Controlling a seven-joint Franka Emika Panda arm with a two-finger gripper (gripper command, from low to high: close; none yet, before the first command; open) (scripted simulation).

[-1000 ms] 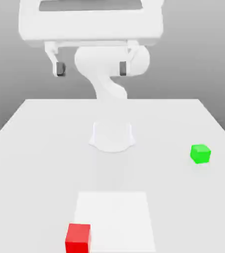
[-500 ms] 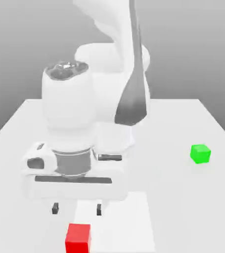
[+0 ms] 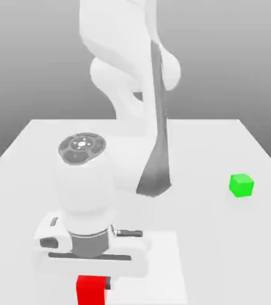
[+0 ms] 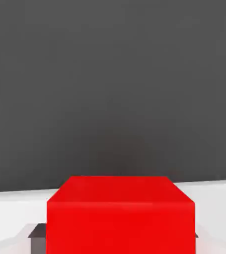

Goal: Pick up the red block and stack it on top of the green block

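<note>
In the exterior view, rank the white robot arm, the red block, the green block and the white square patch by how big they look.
1. White robot arm
2. White square patch on the table
3. Red block, partly hidden and nearer the camera
4. Green block, farther off, so true sizes may match

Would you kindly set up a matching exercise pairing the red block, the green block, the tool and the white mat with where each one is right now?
Things:
1. red block
2. green block
3. tool
4. white mat

Places or states:
A. alone on the table toward the exterior view's right
B. lying flat on the table under the arm's hand
C. between the fingers, at the mat's near edge
D. lowered and shut on a block

Pairs: 1-C, 2-A, 3-D, 4-B
</note>
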